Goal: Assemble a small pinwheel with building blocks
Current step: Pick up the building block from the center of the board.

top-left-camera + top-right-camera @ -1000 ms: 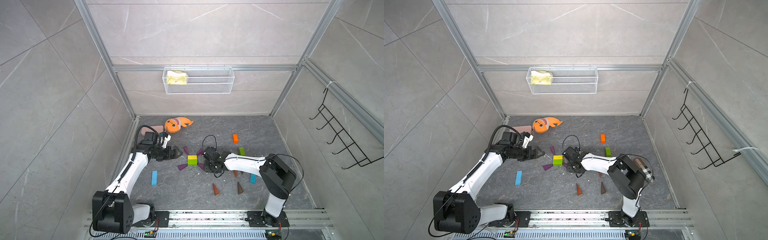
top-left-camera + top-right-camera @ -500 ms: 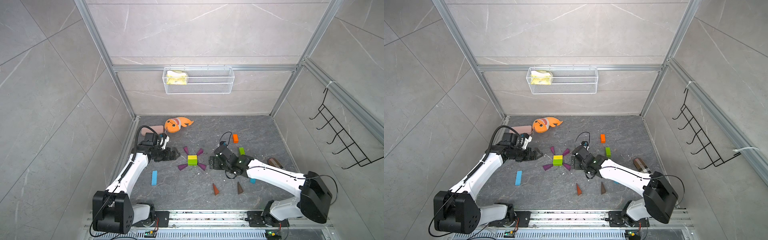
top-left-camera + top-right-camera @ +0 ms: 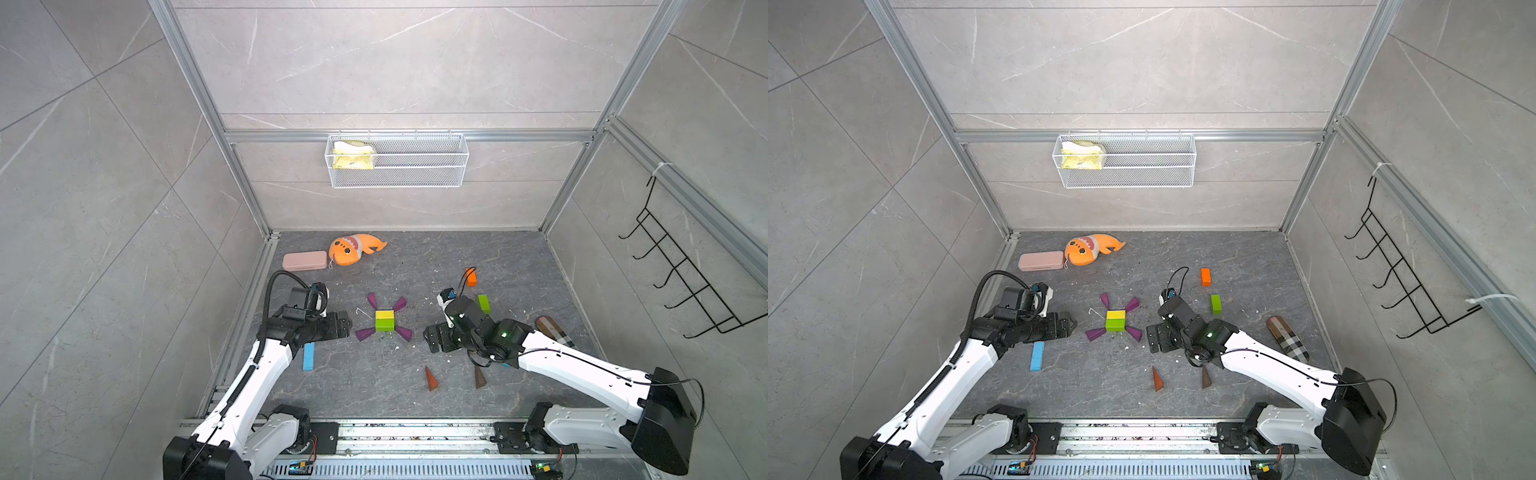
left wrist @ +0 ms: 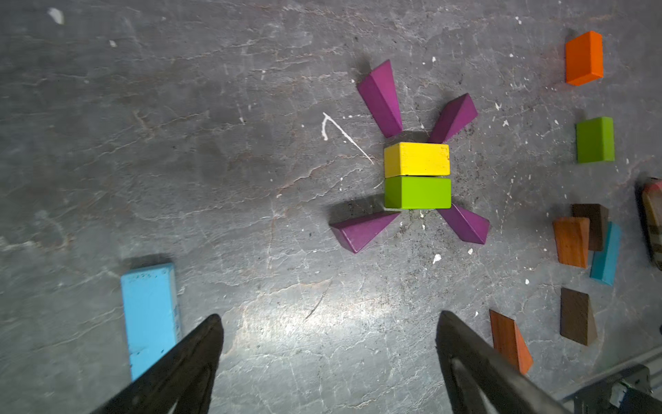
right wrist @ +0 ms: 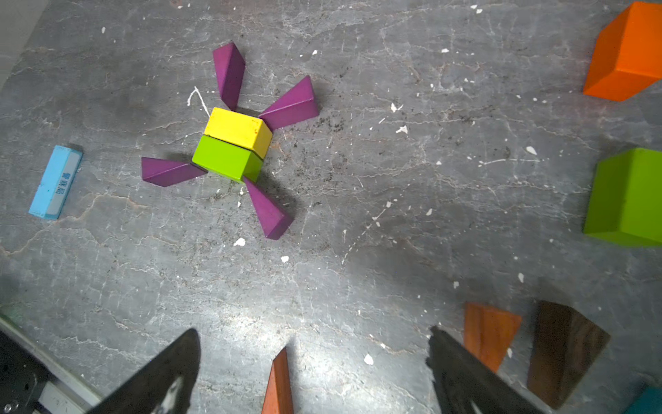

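Low in the frame in both top views, an orange wedge (image 3: 431,380) and a brown wedge (image 3: 480,377) lie right of centre on the dark bench (image 3: 374,395), with a light-blue bar (image 3: 308,356) over to the left. At mid-frame the left jaws and the right jaws both stand wide apart with nothing in them, flanking the pinwheel: a yellow brick (image 3: 385,315) touching a green brick (image 3: 385,325), with four purple wedges (image 3: 365,333) fanning out from the corners. Higher up on the right sit a loose green brick (image 3: 483,303) and an orange brick (image 3: 471,277), and highest, at the left, a pink case (image 3: 304,260) lies beside an orange plush shark (image 3: 353,250).
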